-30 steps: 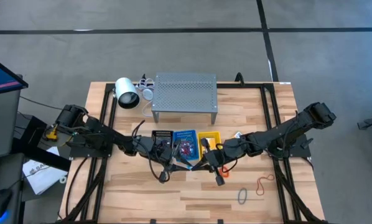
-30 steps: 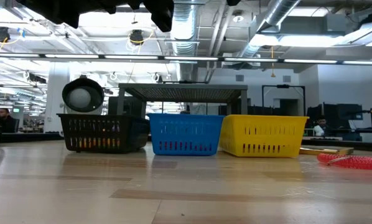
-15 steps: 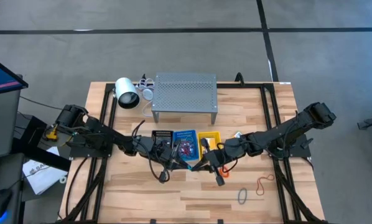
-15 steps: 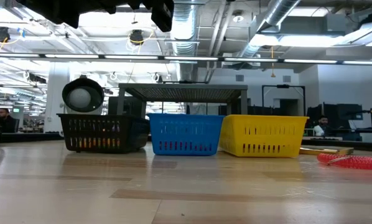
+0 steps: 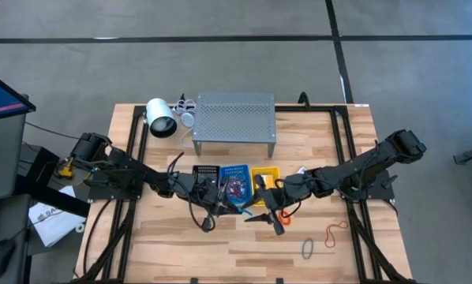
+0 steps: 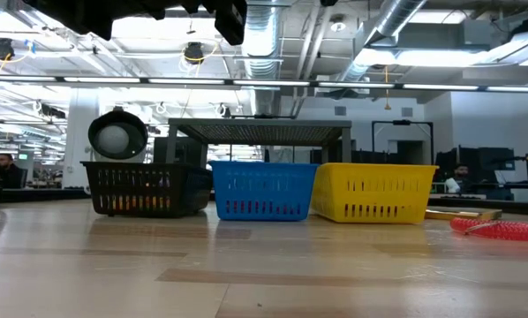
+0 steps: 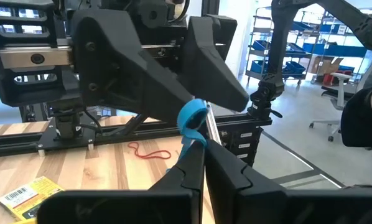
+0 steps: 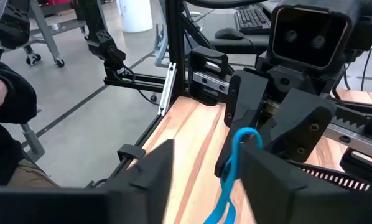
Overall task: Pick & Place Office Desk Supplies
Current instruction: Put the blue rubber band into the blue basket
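High view: both arms meet at frame centre, just below the row of three baskets — black basket (image 5: 207, 173), blue basket (image 5: 234, 181), yellow basket (image 5: 265, 177) — on the wooden counter (image 5: 181, 241).

Left end effector (image 7: 201, 146): fingers pressed together, pinching a blue rubber band (image 7: 192, 118) at its tip; the loop stands up above the fingertips. In the right wrist view the same blue band hangs from the opposing end effector's tip.

Right end effector (image 8: 201, 171): fingers parted, a clear gap between them, nothing held; the blue band dangles in front of that gap, seemingly free of either finger, though contact cannot be judged for certain.

Other supplies: an orange rubber band (image 5: 331, 233) and a grey-dark loop (image 5: 309, 249) lie on the counter in the lower right of the high view, well apart from both end effectors. A red band (image 7: 150, 152) and a yellow crayon box (image 7: 25, 191) lie on the counter in the left wrist view. Red bands show inside the blue basket.

Low view: a red coiled item (image 6: 496, 229) at the right edge, beside the yellow basket
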